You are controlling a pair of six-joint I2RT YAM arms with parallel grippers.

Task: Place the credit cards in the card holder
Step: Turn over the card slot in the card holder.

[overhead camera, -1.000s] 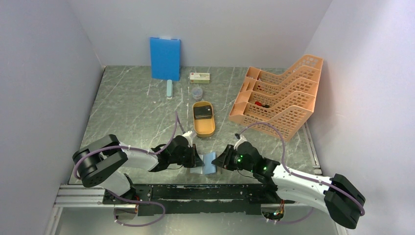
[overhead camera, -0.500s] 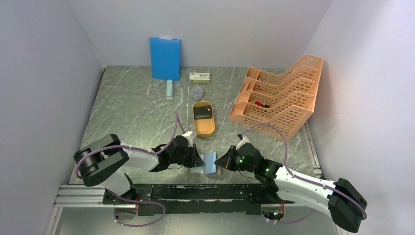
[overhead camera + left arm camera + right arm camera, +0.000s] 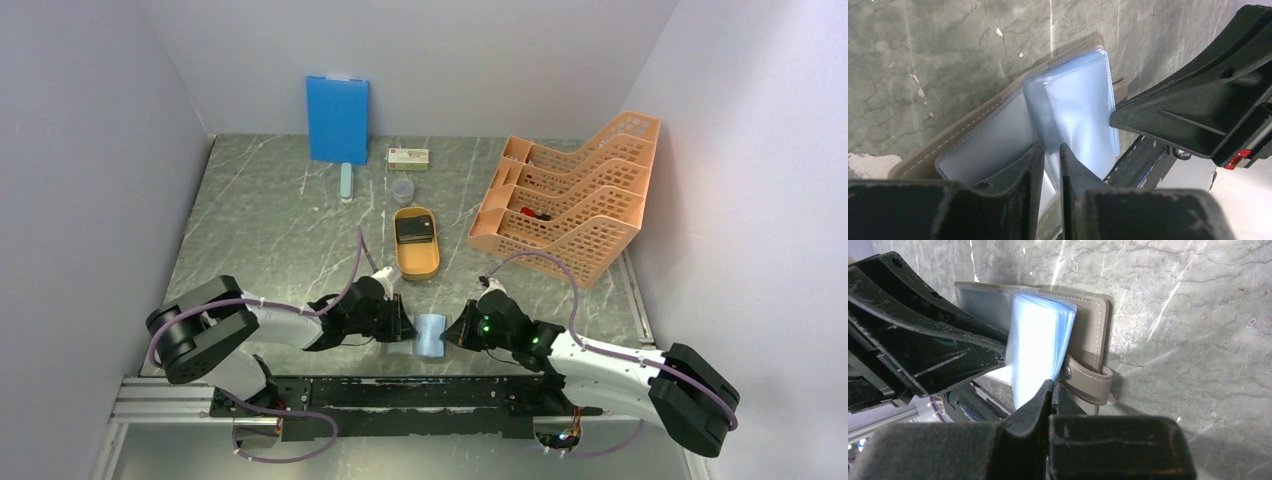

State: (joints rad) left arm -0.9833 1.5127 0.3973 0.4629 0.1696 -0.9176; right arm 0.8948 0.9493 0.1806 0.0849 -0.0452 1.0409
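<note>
Right arm has slid in toward the holder (image 3: pixel 430 336). Right gripper (image 3: pixel 1050 390), part open a second ago, is now closed flat on the free edge of its pale blue sleeves, beside the snap tab. Left gripper (image 3: pixel 1049 150), at the holder's opposite side, was clamped. Now it shows a narrow gap, with the sleeve fold sitting in or just behind it; cannot tell if it still touches. The sleeves, lying flatter before, now stand up as a bundle off the taupe cover. Reads as a hand-over: right takes the leaves, left lets go, probably so it can fetch. The holder is spread but not yet loaded. The cards (image 3: pixel 414 230) lie as a dark stack in the orange tray (image 3: pixel 420 268), beyond the holder and well apart from it, untouched, so the loading itself has not begun. Plain pale walls (image 3: pixel 430 60) on three sides. The table (image 3: pixel 280 230) is green-grey, marbled, hard and smooth. Orange mesh rack (image 3: pixel 570 200) beyond the holder to the right. Blue board (image 3: pixel 337 120) leans on the far wall, beyond it to the left. Small white box (image 3: pixel 408 157) is past the tray.
</note>
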